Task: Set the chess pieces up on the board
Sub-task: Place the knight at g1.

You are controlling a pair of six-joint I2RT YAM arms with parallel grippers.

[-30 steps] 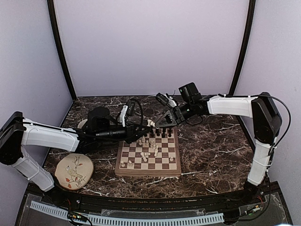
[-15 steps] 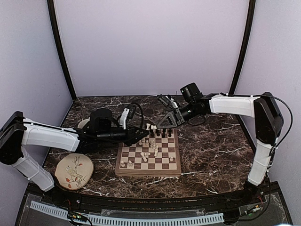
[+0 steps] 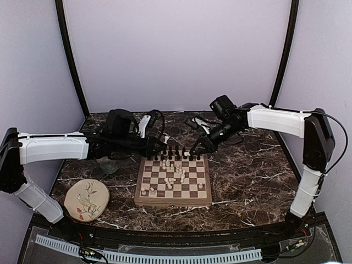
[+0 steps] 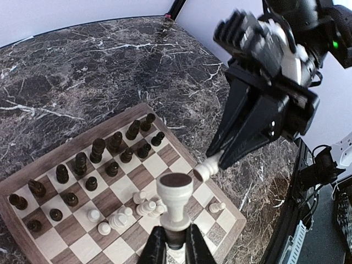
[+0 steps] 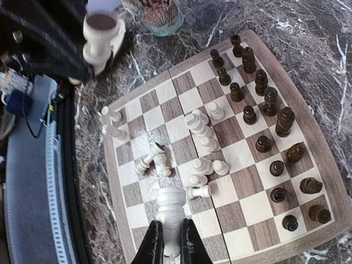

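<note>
The left claw [image 4: 175, 243] is closed narrow on one cream piece [image 4: 175, 199]. The piece is tilted between the two fingers, with its upper part in the grip and its wide flat base beyond the fingertips. The right claw [image 5: 169, 242] is closed in the same way on a second cream piece [image 5: 169, 208], also tilted, with its base beyond the fingertips. Both claws hang above the board [image 3: 173, 202], near its far edge, and the two tips are near each other but apart.

On the board I count sixteen dark pieces [image 5: 263, 143], all upright in two rows of eight along one side. The loose cream pieces [image 5: 204, 144] stay in a crowd around the middle squares, with a few in one corner. Some stand and some lie on their side. They are about a dozen; the exact number I cannot tell.
</note>
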